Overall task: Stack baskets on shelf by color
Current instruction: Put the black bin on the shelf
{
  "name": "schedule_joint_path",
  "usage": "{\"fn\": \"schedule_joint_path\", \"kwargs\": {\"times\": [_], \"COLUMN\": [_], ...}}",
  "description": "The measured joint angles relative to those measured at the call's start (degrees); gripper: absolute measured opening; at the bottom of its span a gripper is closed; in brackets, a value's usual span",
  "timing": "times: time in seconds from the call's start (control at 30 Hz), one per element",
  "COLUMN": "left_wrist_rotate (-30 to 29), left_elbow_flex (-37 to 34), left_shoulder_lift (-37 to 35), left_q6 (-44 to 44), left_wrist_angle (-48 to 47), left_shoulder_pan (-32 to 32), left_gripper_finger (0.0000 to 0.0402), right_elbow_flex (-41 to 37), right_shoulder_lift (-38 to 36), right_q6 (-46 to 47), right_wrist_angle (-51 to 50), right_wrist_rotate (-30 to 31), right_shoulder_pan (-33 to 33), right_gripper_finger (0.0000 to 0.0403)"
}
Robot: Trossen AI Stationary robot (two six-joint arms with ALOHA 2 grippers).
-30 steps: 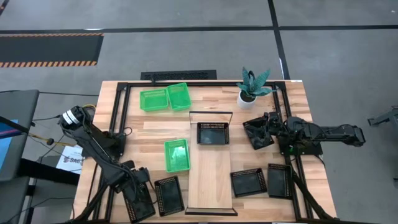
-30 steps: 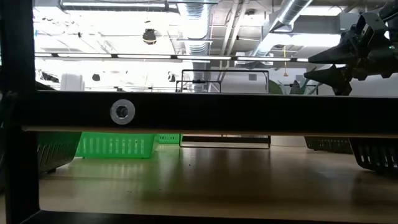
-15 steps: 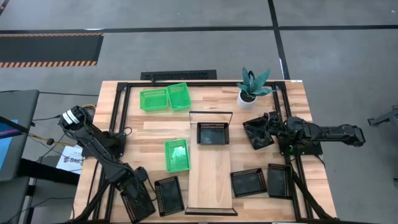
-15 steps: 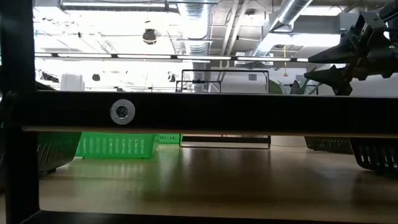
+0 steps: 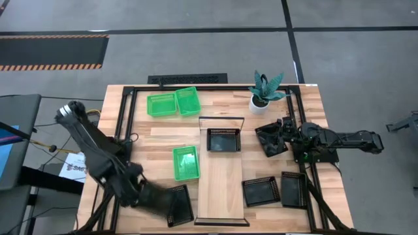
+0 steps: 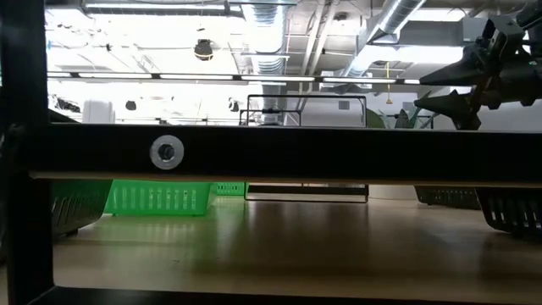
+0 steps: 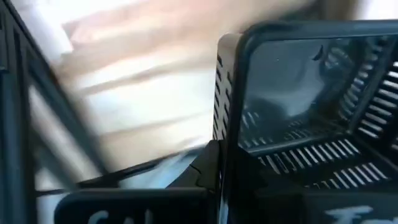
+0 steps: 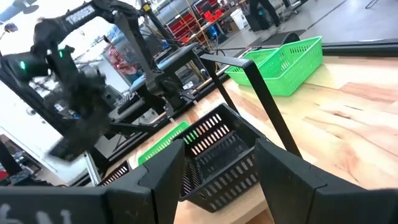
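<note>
My left gripper is above the table's near left corner, shut on a black basket that shows blurred beside the arm. My right gripper stands open and level at the right side. A tilted black basket lies just ahead of its fingers. The shelf, a pale board, lies in the middle with a black basket on its far end. A green basket rests on the table at the shelf's left. Two green baskets sit at the far left. My left gripper holds the black basket by one side wall, at its rim. One finger shows outside the wall; the other shows inside the basket. The fingers come steeply from above. The basket is lifted clear of the table and tipped, its mesh inside facing the camera.
More black baskets lie near the front edge: one left of the shelf, two right of it. A white potted plant stands at the far right. Black frame rails run along the table's edges.
My left gripper has risen from the near left corner and rolled about its own line, hardly shifting sideways. The black basket that lay under it has left the table and now hangs tipped in the hold. My right arm has kept still.
</note>
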Motion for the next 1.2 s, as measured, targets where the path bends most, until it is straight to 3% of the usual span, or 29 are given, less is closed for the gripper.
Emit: {"fn": "schedule_joint_path", "kwargs": {"times": [0.17,0.27,0.33,0.7,0.97,1.2], "left_wrist_rotate": [-9.1,-18.0,-19.8,-9.7,-6.1,-0.7], "left_elbow_flex": [5.6,6.7,6.7,6.7,6.7,6.7], "left_shoulder_lift": [-1.5,-0.4,0.6,13.0,21.3,25.6], "left_q6": [-1.6,1.7,4.4,17.4,20.0,23.2], "left_wrist_angle": [-4.8,-2.9,-0.4,17.4,21.5,31.3], "left_shoulder_pan": [8.1,12.6,15.8,27.4,29.4,31.4], "left_gripper_finger": [0.0000,0.0000,0.0000,0.0000,0.0000,0.0000], "right_elbow_flex": [0.0,0.0,0.0,0.0,0.0,0.0], "right_shoulder_lift": [0.0,0.0,0.0,0.0,0.0,0.0], "right_q6": [0.0,0.0,0.0,0.9,0.9,0.9], "right_wrist_angle": [0.0,0.0,0.0,0.0,0.1,0.2], "right_wrist_rotate": [0.0,0.0,0.0,0.0,0.0,0.0], "right_shoulder_pan": [0.0,0.0,0.0,0.0,0.0,0.0], "right_gripper_finger": [0.0218,0.0218,0.0218,0.0218,0.0218,0.0218]}}
